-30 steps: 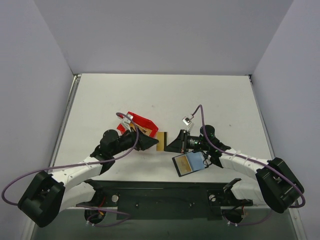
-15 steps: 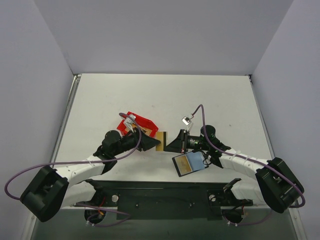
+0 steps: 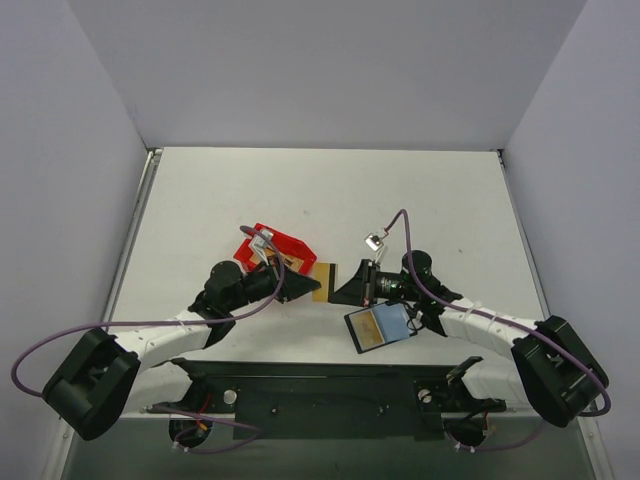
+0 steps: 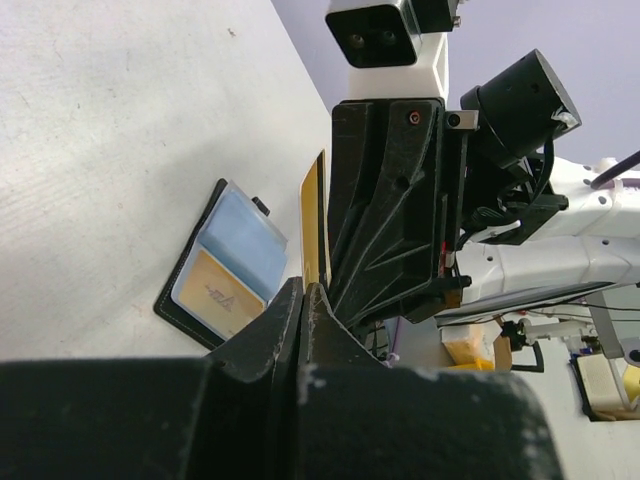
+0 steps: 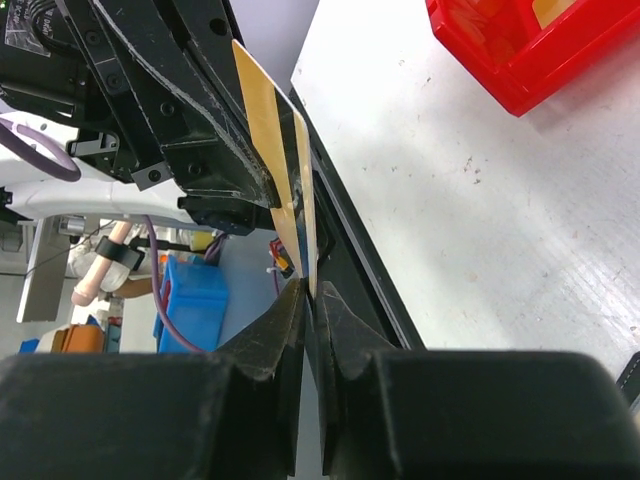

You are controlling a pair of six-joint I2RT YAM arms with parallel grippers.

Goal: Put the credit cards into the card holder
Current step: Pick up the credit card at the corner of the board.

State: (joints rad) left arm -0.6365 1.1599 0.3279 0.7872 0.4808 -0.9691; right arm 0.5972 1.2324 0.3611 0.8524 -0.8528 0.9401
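From above, the left gripper [image 3: 303, 284] and right gripper [image 3: 343, 290] meet nose to nose over the middle of the tabletop [image 3: 330, 190], with one gold credit card [image 3: 322, 281] bridging the gap between them. It looks like a handover in mid-air, probably so the card ends up gripped by the edge best suited to sliding it in. The red bin [image 3: 283, 243] sits at about 10 o'clock from the card, just behind the left gripper. The card holder [image 3: 380, 327] lies open and flat at about 5 o'clock, under the right arm, its pale inside facing up to take cards. In the left wrist view, the left gripper's fingers are pressed together on the near edge of the card, which stands edge-on and runs up toward the right gripper's black body. At 8 o'clock the open holder already shows a tucked card [image 4: 218, 293] in one pocket. In the right wrist view, the right gripper's fingers pinch the opposite edge. Two gold faces appear there, and I cannot tell whether that is one card or two.
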